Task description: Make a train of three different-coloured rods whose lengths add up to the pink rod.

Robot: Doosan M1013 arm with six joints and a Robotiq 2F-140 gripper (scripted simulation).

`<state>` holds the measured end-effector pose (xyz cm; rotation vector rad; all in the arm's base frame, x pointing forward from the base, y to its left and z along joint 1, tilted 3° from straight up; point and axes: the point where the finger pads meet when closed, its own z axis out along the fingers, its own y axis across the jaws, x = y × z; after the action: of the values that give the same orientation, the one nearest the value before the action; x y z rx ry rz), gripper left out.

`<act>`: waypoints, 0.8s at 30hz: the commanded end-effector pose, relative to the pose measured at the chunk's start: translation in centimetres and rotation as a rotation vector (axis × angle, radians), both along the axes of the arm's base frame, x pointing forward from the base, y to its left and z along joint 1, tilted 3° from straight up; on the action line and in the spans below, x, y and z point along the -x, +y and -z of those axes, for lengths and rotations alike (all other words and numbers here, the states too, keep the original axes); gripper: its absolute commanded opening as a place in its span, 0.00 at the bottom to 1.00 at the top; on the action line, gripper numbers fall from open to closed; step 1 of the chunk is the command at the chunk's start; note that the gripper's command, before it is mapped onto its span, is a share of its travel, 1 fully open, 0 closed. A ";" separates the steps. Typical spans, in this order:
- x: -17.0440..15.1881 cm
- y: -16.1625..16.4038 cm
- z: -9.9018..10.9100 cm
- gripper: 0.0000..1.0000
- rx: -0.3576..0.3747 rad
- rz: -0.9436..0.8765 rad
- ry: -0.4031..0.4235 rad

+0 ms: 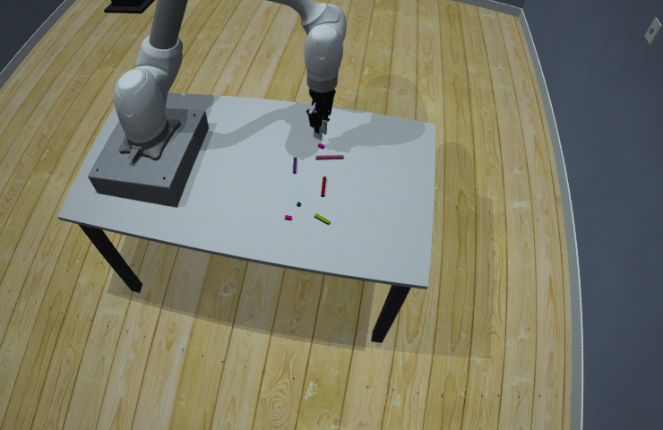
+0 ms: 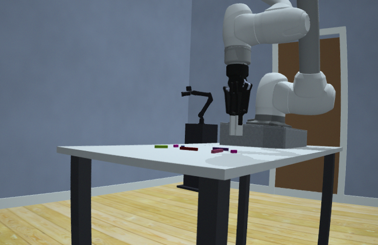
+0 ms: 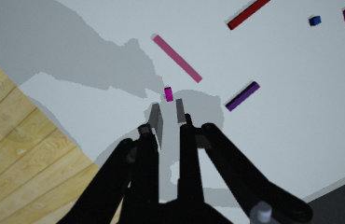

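Note:
My gripper point(image 1: 318, 134) hangs above the far side of the table, nearly shut with a narrow gap and nothing between the fingers; it also shows in the side view point(image 2: 235, 132) and the wrist view point(image 3: 167, 114). A magenta rod point(image 1: 321, 146) point(image 3: 169, 93) lies on the table just below and ahead of the fingertips. The pink rod point(image 1: 329, 157) point(image 3: 177, 58) lies next to it. A purple rod point(image 1: 295, 164) point(image 3: 242, 96), a red rod point(image 1: 322, 185), a blue rod point(image 1: 298, 203), a second magenta rod point(image 1: 288, 217) and a lime rod point(image 1: 322, 219) lie apart from one another, nearer the front.
The arm's grey base block point(image 1: 150, 151) stands on the table's left end. The table's far edge runs close behind the gripper. A black stand with a small arm point(image 2: 199, 115) is on the floor beyond the table.

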<state>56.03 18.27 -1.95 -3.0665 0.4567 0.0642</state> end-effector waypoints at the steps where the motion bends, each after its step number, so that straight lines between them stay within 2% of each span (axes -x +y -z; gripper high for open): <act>1: 0.0 0.0 0.4 0.15 0.000 0.000 0.000; 24: 0.1 0.1 3.2 0.15 0.000 0.000 0.000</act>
<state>55.93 18.39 -4.98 -3.0665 0.4567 0.0642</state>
